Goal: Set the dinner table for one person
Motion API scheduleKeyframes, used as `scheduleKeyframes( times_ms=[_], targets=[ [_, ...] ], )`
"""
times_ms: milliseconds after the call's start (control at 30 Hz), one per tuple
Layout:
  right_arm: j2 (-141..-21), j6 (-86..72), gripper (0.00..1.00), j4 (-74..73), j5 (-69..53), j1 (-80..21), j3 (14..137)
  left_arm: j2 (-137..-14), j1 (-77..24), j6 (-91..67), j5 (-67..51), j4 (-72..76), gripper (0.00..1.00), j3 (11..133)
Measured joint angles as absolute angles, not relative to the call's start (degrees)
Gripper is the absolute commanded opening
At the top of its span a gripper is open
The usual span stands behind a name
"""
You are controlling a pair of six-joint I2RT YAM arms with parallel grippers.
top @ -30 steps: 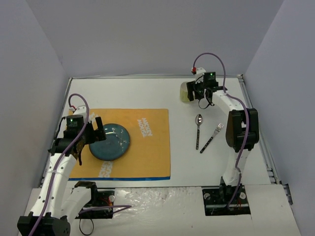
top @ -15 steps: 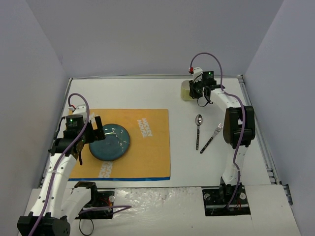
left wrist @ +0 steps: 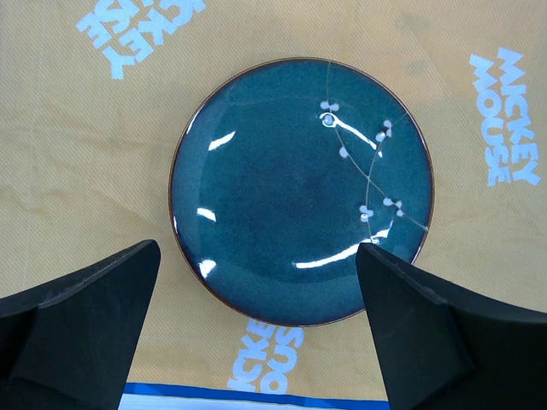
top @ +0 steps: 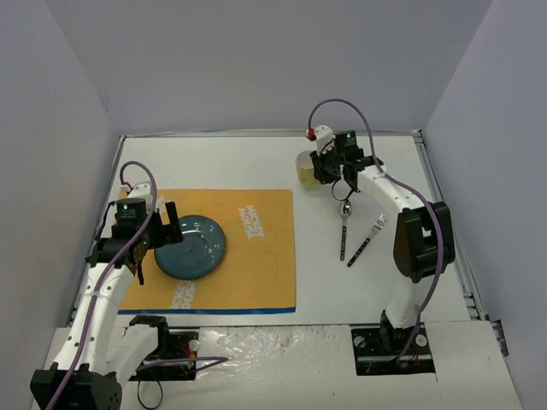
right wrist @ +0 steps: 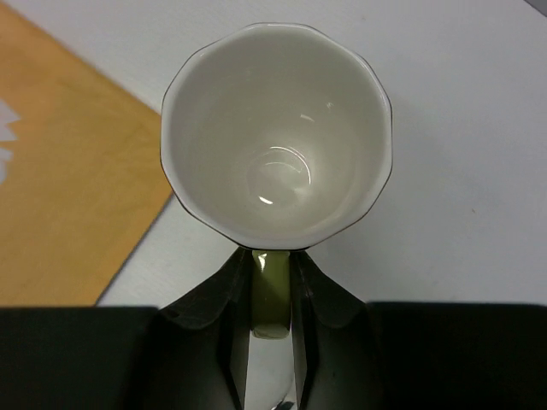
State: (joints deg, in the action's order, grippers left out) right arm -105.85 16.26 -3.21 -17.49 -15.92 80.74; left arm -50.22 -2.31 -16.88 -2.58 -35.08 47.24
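Observation:
The white dinner table (top: 248,166) carries an orange-yellow placemat (top: 256,265) on its left half. A dark blue plate (top: 192,248) lies on the placemat. My left gripper (top: 162,232) is open and empty just left of the plate. In the left wrist view the plate (left wrist: 299,188) sits between and beyond my open gripper (left wrist: 256,256). My right gripper (top: 329,168) is shut on the green handle (right wrist: 271,295) of a cup (top: 306,166) off the placemat's far right corner. The cup (right wrist: 275,128) is upright, white inside and empty, with my gripper (right wrist: 271,286) clamping its handle.
A spoon (top: 344,224) and a fork (top: 367,239) lie side by side on the bare table right of the placemat, near my right arm. Grey walls enclose the table on three sides. The placemat's blue edge (left wrist: 256,397) runs along its near side.

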Motion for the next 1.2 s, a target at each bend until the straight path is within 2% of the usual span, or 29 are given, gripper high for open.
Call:
scheduleKeyframes(
  times_ms=[300,733,1200],
  targets=[
    [-96.86,16.11,0.0,-0.94,-19.19,-26.5,75.58,-51.35,-2.45,-16.91,-1.94,-35.12,0.97,47.24],
    [-101.36,15.07,0.0,2.71,-18.96,-31.38,73.52,-51.81,-2.64,-16.93,-1.41,-35.24,0.97,47.24],
    [-103.68,15.07,0.0,5.8,-18.5,-31.99,73.52,-51.81,-2.68,-16.93,-1.39,-35.24,0.97,47.24]
  ],
)
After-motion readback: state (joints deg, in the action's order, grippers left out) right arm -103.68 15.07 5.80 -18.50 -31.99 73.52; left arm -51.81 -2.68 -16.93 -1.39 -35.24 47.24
